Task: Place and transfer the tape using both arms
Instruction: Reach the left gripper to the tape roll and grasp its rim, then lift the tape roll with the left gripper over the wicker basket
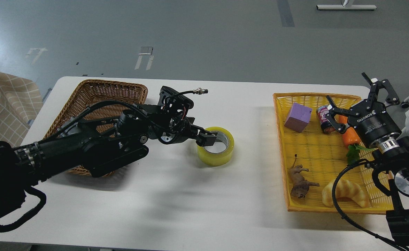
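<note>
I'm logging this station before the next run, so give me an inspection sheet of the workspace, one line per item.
Surface: white table, tape lying flat near its middle.
Job's things: yellow tape between the two baskets, core hole facing up.
Clutter: brown wicker basket at left; yellow tray at right holding purple block, can, carrot, lion figure, croissant.
Grippers: left gripper at the tape's rim, one finger over the core hole, grip cannot be told; right gripper open above the tray's far right corner.
Cables: black cable looping over the tray's near right corner.
Surroundings: grey floor, checked cloth at left.
</note>
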`<control>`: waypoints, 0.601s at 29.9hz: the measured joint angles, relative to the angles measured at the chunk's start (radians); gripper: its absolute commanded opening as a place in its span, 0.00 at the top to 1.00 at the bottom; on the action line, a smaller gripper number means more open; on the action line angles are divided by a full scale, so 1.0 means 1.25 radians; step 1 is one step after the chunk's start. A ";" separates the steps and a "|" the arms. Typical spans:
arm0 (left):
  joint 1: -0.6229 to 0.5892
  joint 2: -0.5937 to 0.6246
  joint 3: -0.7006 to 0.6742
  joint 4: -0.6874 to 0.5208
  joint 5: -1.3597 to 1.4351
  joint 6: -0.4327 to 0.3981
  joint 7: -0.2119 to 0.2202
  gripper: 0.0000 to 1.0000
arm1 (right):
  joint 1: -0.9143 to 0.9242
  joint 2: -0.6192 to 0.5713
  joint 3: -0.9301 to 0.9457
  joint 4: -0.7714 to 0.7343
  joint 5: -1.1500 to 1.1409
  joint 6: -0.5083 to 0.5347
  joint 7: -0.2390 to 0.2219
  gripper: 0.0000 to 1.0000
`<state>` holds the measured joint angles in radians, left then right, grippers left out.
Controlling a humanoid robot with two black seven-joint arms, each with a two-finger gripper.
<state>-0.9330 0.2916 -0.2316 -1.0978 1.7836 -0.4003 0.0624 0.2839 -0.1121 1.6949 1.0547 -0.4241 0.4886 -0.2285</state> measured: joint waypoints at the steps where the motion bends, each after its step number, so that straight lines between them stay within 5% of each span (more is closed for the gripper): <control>1: 0.000 -0.003 0.000 0.005 0.000 0.000 0.000 0.13 | 0.000 0.000 0.000 -0.003 0.000 0.000 0.000 0.00; 9: 0.005 -0.022 0.002 0.042 -0.003 -0.005 -0.001 0.24 | 0.000 -0.001 0.000 -0.012 0.000 0.000 0.000 0.00; 13: 0.009 -0.041 0.002 0.080 -0.005 -0.007 -0.004 0.49 | 0.000 -0.001 0.000 -0.014 0.001 0.000 0.000 0.00; 14: 0.013 -0.044 0.002 0.084 -0.006 -0.007 -0.005 0.68 | 0.000 -0.001 0.000 -0.015 0.001 0.000 0.000 0.00; 17: 0.020 -0.046 0.004 0.091 -0.006 -0.007 -0.009 1.00 | 0.000 -0.001 0.000 -0.018 0.001 0.000 0.000 0.00; 18: 0.022 -0.046 0.008 0.093 -0.006 -0.007 -0.016 1.00 | 0.000 -0.001 0.000 -0.019 0.001 0.000 0.000 0.00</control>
<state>-0.9059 0.2336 -0.2221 -0.9821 1.7766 -0.4094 0.0425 0.2836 -0.1136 1.6950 1.0314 -0.4234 0.4886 -0.2285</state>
